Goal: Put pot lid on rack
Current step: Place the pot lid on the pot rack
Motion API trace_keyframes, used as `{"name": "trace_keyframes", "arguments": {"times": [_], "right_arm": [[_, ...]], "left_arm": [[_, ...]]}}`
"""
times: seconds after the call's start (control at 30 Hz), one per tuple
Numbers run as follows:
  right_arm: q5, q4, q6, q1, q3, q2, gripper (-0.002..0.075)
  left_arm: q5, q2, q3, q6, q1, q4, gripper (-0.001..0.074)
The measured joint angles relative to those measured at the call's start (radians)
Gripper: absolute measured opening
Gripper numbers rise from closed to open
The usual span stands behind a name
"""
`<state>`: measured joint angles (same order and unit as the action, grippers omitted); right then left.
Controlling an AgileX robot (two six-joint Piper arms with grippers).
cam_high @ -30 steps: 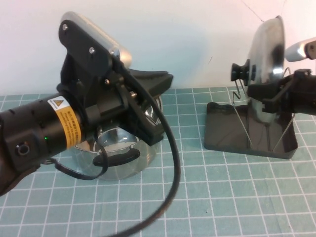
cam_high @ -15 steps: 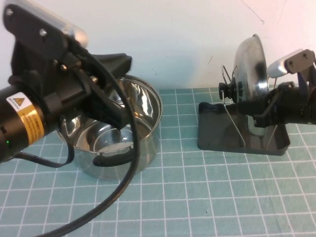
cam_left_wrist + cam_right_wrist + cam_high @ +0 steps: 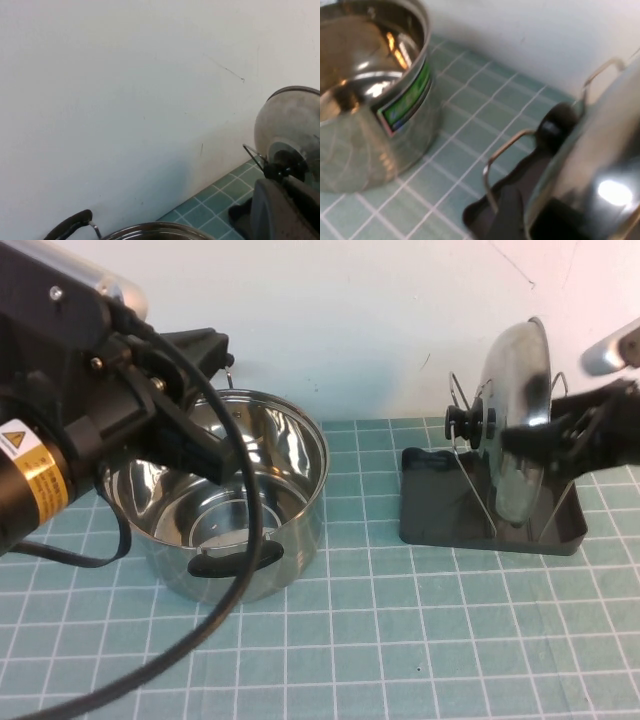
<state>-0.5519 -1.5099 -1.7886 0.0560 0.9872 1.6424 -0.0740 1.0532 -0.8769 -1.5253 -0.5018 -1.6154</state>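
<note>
Here the pot lid [image 3: 520,435] stands on edge in the rack [image 3: 430,520], its black knob [image 3: 462,423] facing my left and its lower rim down between the upright wire loops [image 3: 478,490]. My right gripper [image 3: 545,440] reaches in from the right edge of the high view and has opened at the lid, one dark finger lying over its domed face. The rack sits on the teal grid mat [image 3: 400,640] near the white wall [image 3: 350,320], well apart from the open steel pot [image 3: 225,500] on my left.

I judge the task nearly finished: the lid looks seated among the loops, and what remains is for me to draw the right arm away without tipping it. Whether the rim already bears on the tray floor, I cannot tell.

My left gripper [image 3: 200,350] hangs above the pot's far rim, beside the wall, holding nothing; its fingers are lost against the dark arm body, so I cannot tell how they stand. That arm also hides the pot's left side. The right wrist view shows the steel pot beside a blurred slice of lid [image 3: 600,165], knob, two loops and the tray, and the left wrist view mostly wall.
</note>
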Motion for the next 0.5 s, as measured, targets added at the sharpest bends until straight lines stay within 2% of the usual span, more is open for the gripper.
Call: {"name": "trace_keyframes", "arguments": {"times": [0.2, 0.27, 0.33, 0.37, 0.43, 0.5], "right_arm": [[0.000, -0.081, -0.006, -0.045, 0.000, -0.126, 0.0596], [-0.004, -0.099, -0.007, -0.051, 0.000, -0.181, 0.0571], [-0.028, -0.089, 0.004, -0.052, 0.000, -0.249, 0.0482], [-0.053, -0.066, 0.027, -0.052, 0.000, -0.284, 0.0399], [-0.121, 0.022, 0.087, -0.052, 0.000, -0.349, 0.0180], [-0.185, 0.117, 0.127, -0.052, 0.000, -0.397, 0.0085]], "left_arm": [[0.055, -0.002, 0.000, 0.008, 0.000, -0.103, 0.0001], [0.117, -0.004, 0.000, 0.020, 0.000, -0.108, 0.0001], [0.226, -0.020, 0.000, 0.027, 0.000, -0.101, 0.0001], [0.279, -0.033, 0.000, 0.033, 0.000, -0.088, 0.0001], [0.377, -0.061, 0.000, 0.066, 0.000, -0.043, 0.0001], [0.474, -0.094, 0.000, 0.121, 0.000, 0.020, 0.0001]]}}
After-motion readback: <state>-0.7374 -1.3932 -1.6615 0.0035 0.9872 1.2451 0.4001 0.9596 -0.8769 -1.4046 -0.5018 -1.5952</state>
